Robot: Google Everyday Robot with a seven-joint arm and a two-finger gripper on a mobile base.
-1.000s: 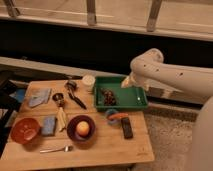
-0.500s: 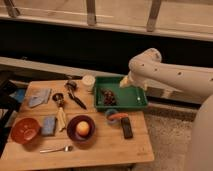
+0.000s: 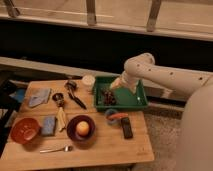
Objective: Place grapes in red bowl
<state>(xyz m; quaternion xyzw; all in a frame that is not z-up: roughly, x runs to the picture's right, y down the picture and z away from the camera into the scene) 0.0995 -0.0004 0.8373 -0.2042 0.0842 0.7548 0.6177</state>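
The grapes (image 3: 107, 98), a dark lumpy cluster, lie in the left part of the green tray (image 3: 135, 101) at the table's back right. My gripper (image 3: 110, 91) reaches in from the right on the white arm and hangs high above the tray, right of the grapes, open, with nothing held. The red bowl (image 3: 25, 130) sits empty at the table's front left, far from the gripper.
A dark purple bowl (image 3: 71, 131) holds an orange fruit (image 3: 83, 128). A blue cup (image 3: 111, 116), a black remote (image 3: 127, 127), a fork (image 3: 55, 148), a blue sponge (image 3: 48, 125), a blue cloth (image 3: 39, 97), a white cup (image 3: 88, 81) and dark utensils (image 3: 74, 97) lie about the wooden table (image 3: 105, 145).
The arm has eased left and slightly down, bringing the gripper closer to the grapes. Nothing on the table has moved.
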